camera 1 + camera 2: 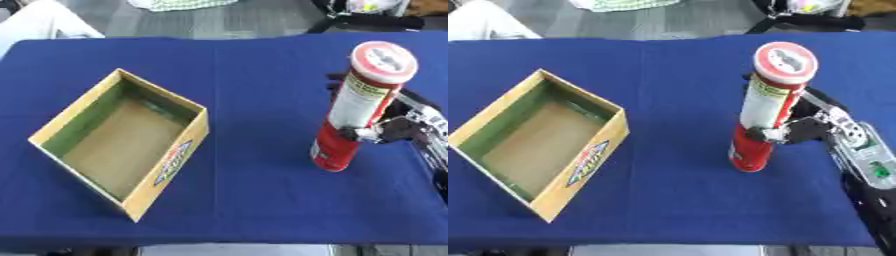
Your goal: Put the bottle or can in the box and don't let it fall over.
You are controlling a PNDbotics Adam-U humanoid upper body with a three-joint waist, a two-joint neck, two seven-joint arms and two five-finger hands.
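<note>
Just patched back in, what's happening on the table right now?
The robot's right hand has its fingers curled round the middle of a tall red and white cylindrical can with a red-rimmed lid. The can stands upright on the blue tablecloth, on the right side. The open yellow cardboard box with a green inner wall sits empty to the left, well apart from the can. The left hand is out of view.

A lab or test room is showing: a blue-clothed table (245,75), grey floor (219,22), black equipment stands (798,20) sitting far right.
</note>
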